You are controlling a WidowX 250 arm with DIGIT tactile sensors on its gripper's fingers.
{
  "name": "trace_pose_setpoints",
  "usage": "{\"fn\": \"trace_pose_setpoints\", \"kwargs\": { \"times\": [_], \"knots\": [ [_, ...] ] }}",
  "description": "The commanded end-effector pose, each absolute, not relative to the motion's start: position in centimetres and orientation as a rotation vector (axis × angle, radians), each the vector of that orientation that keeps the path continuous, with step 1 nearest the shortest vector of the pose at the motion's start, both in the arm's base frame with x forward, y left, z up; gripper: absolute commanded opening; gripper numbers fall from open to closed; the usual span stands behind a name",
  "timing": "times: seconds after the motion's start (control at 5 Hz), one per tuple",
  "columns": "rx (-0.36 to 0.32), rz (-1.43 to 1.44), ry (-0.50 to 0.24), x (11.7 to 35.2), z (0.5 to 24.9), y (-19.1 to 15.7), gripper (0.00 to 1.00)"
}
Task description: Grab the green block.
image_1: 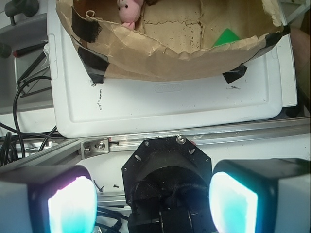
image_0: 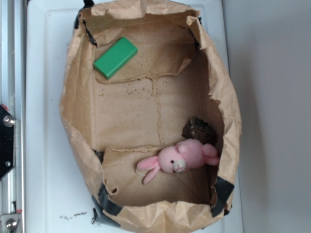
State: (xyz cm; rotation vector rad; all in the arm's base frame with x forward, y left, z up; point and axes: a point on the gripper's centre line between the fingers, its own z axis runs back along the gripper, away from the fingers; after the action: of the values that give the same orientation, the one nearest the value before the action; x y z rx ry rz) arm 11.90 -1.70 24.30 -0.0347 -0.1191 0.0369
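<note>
Green block (image_0: 115,58), flat and bright, lying on the floor of the paper bag (image_0: 77,121) near its upper left corner in the exterior view, turned at a slant and just beside the bag's creased wall, touching nothing else inside. Well apart from it, toward the opposite lower right corner: a pink plush bunny (image_0: 181,159) on its side, ears stretched to the left, and a dark brown lump (image_0: 198,128) pressed against the bunny's upper edge. Largest of all, a white tray (image_0: 43,97) carrying the bag, itself resting on the pale counter (image_0: 272,97) with a metal rail (image_0: 9,73) along the left border. Brown bag cut low and spread open, rim rolled and crumpled, patched with black tape (image_0: 107,204) at the corners, crumbs scattered over its floor. From the wrist view, only a green corner of the block (image_1: 225,38) peeking above the bag's near rim, with the bunny's face (image_1: 129,9) at the top left edge. Claw (image_1: 153,201) parked high outside the bag, beyond the tray's edge and the rail, well away from the block; its two pads (image_1: 73,206) spread wide apart, gripping nothing, a black motor housing (image_1: 166,170) showing between them. Loose black cables (image_1: 24,97) trailing at the left.
</note>
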Motion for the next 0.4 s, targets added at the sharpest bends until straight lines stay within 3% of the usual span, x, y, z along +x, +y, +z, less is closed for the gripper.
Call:
{"fn": "trace_pose_setpoints", "kwargs": {
  "times": [0.0,0.2],
  "knots": [
    [-0.035,0.037,-0.119,11.9,24.3,-1.7,1.00],
    [-0.026,0.037,-0.141,16.9,22.9,0.7,1.00]
  ]
}}
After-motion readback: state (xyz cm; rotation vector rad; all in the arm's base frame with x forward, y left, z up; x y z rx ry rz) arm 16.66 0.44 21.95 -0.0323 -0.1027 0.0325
